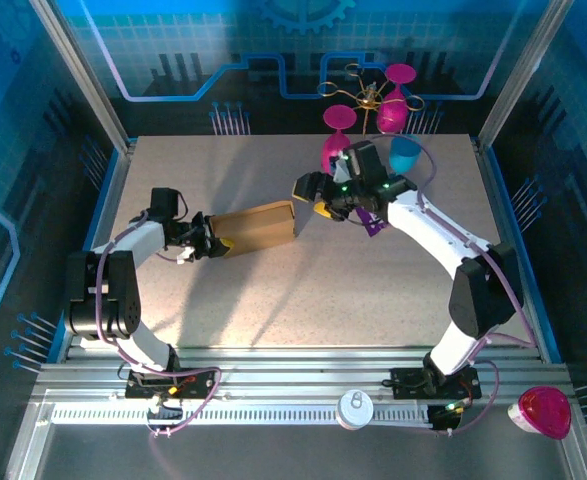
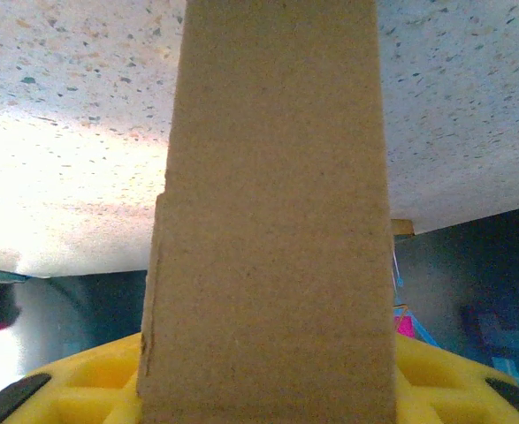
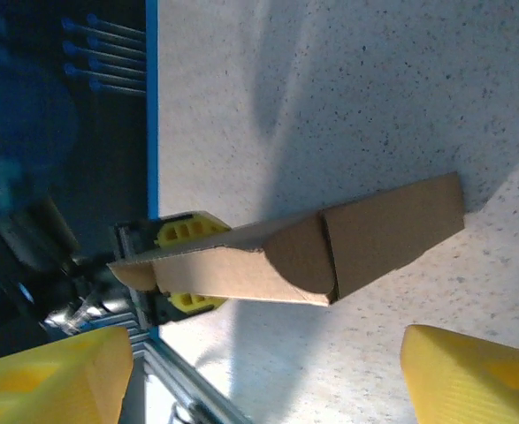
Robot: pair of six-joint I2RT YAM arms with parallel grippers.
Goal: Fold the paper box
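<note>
The paper box (image 1: 258, 228) is a brown cardboard piece held up left of the table's middle. My left gripper (image 1: 208, 243) is shut on its left end. In the left wrist view the box (image 2: 272, 221) runs up between the yellow fingers (image 2: 73, 397). My right gripper (image 1: 315, 197) hovers just past the box's right end, open and holding nothing. In the right wrist view the box (image 3: 365, 234) lies ahead of the open right gripper (image 3: 259, 380), with a rounded flap folded against its side. The left gripper's yellow fingers (image 3: 184, 231) clamp its far end.
Pink goblets (image 1: 337, 130) on a gold stand and a blue cup (image 1: 404, 153) are at the back right. A purple packet (image 1: 376, 222) lies under the right arm. A white round lid (image 1: 355, 407) and a pink bowl (image 1: 543, 412) sit on the front rail.
</note>
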